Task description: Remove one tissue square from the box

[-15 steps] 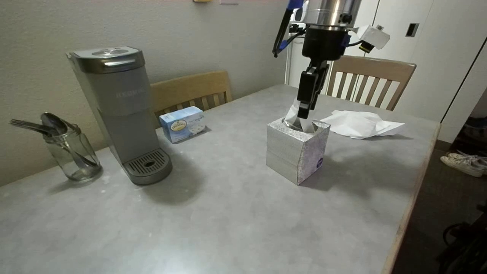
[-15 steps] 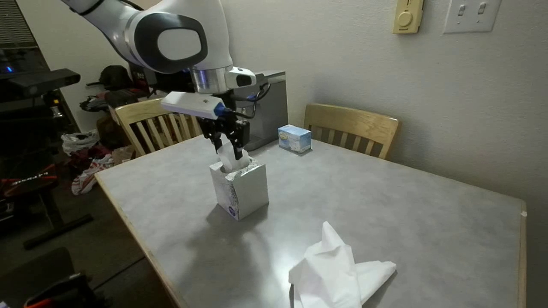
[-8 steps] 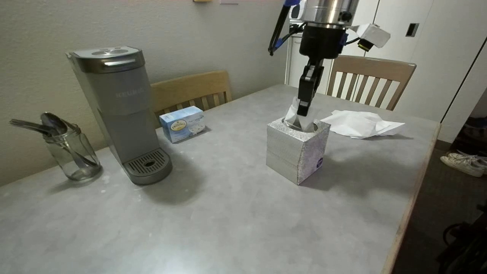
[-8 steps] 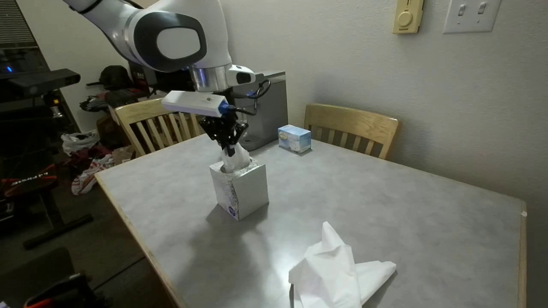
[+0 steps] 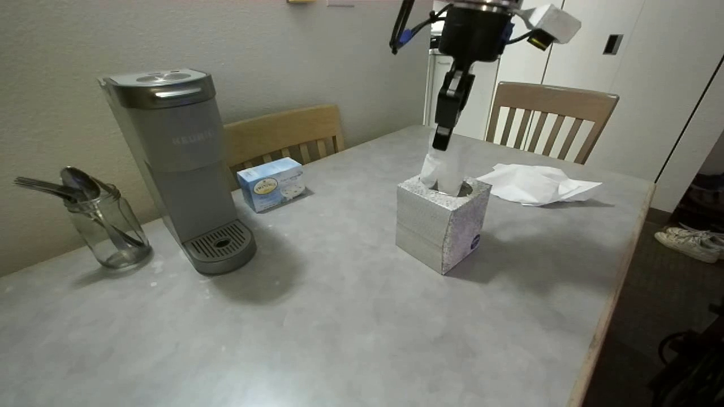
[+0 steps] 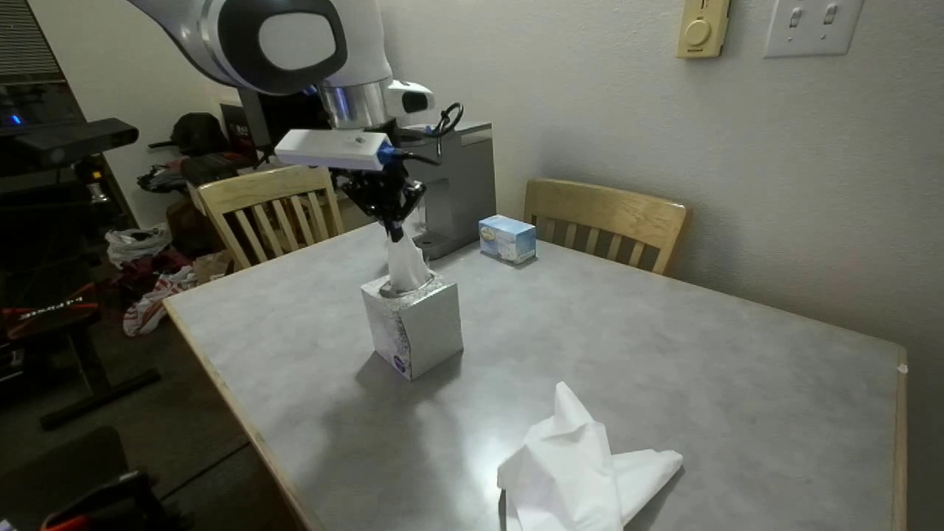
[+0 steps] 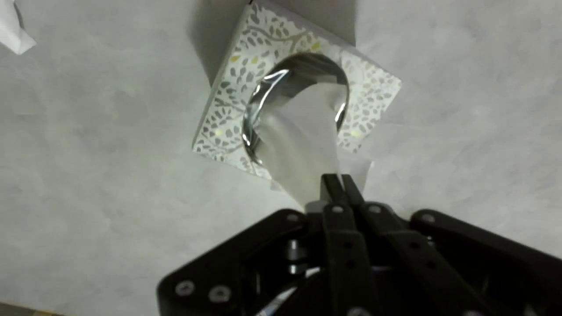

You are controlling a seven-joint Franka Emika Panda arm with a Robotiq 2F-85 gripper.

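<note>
Over the gray table (image 5: 339,316) we see a white tissue (image 7: 303,136) clasped in the gripper (image 7: 341,179), whose jaws almost meet. The tissue looks creased and stretched upright, its lower part inside the leaf-patterned box (image 7: 369,96); apart from the box lies a crumpled white sheet (image 6: 564,472).

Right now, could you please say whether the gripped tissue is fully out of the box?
Only partly: the gripper holds the tissue above the box, but in every view the tissue's lower part enters the opening.
</note>
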